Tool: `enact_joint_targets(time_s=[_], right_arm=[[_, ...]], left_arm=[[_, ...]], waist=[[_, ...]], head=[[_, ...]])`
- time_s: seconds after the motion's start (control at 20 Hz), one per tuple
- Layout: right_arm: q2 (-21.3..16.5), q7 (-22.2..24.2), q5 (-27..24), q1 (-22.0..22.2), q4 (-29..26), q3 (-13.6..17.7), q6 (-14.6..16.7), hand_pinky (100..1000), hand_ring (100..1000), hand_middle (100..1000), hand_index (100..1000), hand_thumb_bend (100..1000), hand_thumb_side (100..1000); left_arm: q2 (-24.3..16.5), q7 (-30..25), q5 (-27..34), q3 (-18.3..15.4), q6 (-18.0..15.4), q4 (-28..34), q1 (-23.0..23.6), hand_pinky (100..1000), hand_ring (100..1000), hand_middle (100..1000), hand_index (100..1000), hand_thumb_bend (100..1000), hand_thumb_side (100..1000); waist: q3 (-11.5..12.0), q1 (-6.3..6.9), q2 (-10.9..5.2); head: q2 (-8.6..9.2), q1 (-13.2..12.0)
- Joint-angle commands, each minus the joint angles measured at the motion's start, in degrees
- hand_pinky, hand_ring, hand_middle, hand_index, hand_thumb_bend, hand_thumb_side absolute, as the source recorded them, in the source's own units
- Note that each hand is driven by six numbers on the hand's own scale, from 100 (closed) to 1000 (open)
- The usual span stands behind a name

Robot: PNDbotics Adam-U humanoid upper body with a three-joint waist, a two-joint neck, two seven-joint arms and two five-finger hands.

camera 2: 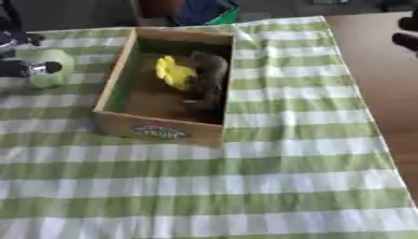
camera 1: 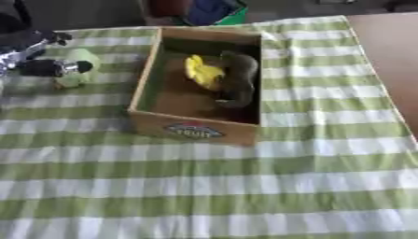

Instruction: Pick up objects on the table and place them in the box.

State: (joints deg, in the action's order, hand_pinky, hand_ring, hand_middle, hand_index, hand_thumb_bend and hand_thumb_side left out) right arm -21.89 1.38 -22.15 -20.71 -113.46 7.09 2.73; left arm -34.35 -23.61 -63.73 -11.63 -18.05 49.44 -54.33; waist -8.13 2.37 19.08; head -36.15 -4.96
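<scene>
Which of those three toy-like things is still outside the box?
The pale green one, beside the left hand left of the box. The yellow one and the dark one lie inside.

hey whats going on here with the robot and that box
The robot's left hand is at the far left of the green checked tablecloth, its fingers open at a pale green object beside the wooden box. The box already holds a yellow item and a dark brownish one. The right hand shows only as dark fingers at the right edge of the right eye view, holding nothing.
</scene>
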Motion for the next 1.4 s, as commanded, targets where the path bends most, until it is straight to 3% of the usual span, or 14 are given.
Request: enact_joint_targets(time_s=[0.05, 0.7, 0.85, 0.9, 0.95, 1.05, 1.1, 1.15, 1.3, 1.35, 1.4], right_arm=[[-1.3, 0.6, 0.6, -0.7, -1.1, 0.6, 0.1, 784, 773, 669, 828, 100, 1000], [-1.2, 1.9, 1.0, -0.9, -1.1, 0.4, 0.0, 787, 774, 669, 830, 100, 1000], [-1.2, 2.1, 1.1, -1.0, -1.1, 0.4, 0.0, 788, 775, 669, 830, 100, 1000], [-1.3, 2.1, 1.2, -0.9, -1.1, 0.4, 0.0, 788, 775, 669, 831, 100, 1000], [-1.3, 2.1, 1.2, -0.9, -1.1, 0.4, 0.0, 788, 775, 669, 831, 100, 1000], [-1.3, 2.1, 1.3, -0.8, -1.1, 0.5, 0.0, 788, 775, 669, 831, 100, 1000], [-1.3, 2.1, 1.4, -0.8, -1.1, 0.5, -0.1, 789, 775, 669, 831, 100, 1000], [-1.3, 2.1, 1.4, -0.7, -1.1, 0.5, -0.1, 789, 775, 668, 831, 100, 1000], [-1.2, 2.0, 1.5, -0.5, -1.1, 0.5, -0.3, 789, 775, 668, 831, 100, 1000], [-1.2, 2.0, 1.6, -0.4, -1.1, 0.6, -0.3, 789, 775, 668, 832, 100, 1000], [-1.1, 2.0, 1.7, -0.3, -1.1, 0.6, -0.4, 789, 775, 668, 832, 100, 1000]], left_arm=[[-2.7, 1.0, -0.5, -0.9, 1.6, 0.2, -1.6, 720, 946, 859, 1000, 729, 1000], [-2.9, 10.1, -9.8, -0.7, 5.7, -2.6, -1.4, 708, 936, 839, 984, 640, 1000], [-2.5, 10.3, -9.6, -0.7, 5.3, -3.6, -1.5, 700, 915, 795, 950, 518, 1000], [-2.5, 10.2, -9.3, -0.7, 5.2, -3.6, -1.5, 694, 902, 775, 929, 447, 1000], [-2.4, 10.3, -8.8, -0.8, 5.2, -3.6, -1.5, 684, 882, 751, 903, 311, 1000], [-2.4, 10.6, -8.1, -0.8, 5.6, -3.4, -1.5, 668, 847, 699, 842, 181, 944], [-2.4, 10.8, -7.7, -0.7, 5.7, -3.3, -1.5, 667, 844, 693, 834, 168, 934], [-2.5, 11.0, -7.3, -0.7, 5.9, -3.2, -1.6, 655, 817, 654, 775, 100, 836], [-2.4, 11.6, -6.1, -0.5, 6.0, -2.7, -1.5, 642, 796, 636, 695, 100, 750], [-2.4, 11.7, -5.6, -0.4, 5.9, -2.4, -1.5, 638, 789, 628, 660, 100, 618], [-2.4, 11.8, -5.0, -0.4, 5.8, -2.1, -1.5, 635, 783, 621, 639, 100, 549]], waist=[[-0.2, -0.01, -0.65], [-0.3, 0.04, 1.02], [-0.3, 0.0, 1.36], [-0.3, 0.0, 1.45], [-0.2, 0.0, 1.52], [-0.1, 0.0, 1.57], [-0.1, 0.0, 1.58], [-0.1, 0.0, 1.57], [0.0, -0.01, 1.47], [0.0, -0.02, 1.4], [0.1, -0.03, 1.31]], head=[[1.09, -0.4], [2.31, -0.6], [2.47, -0.6], [2.46, -0.6], [2.4, -0.6], [2.21, -0.5], [2.12, -0.5], [2.04, -0.5], [1.86, -0.4], [1.8, -0.3], [1.72, -0.3]])
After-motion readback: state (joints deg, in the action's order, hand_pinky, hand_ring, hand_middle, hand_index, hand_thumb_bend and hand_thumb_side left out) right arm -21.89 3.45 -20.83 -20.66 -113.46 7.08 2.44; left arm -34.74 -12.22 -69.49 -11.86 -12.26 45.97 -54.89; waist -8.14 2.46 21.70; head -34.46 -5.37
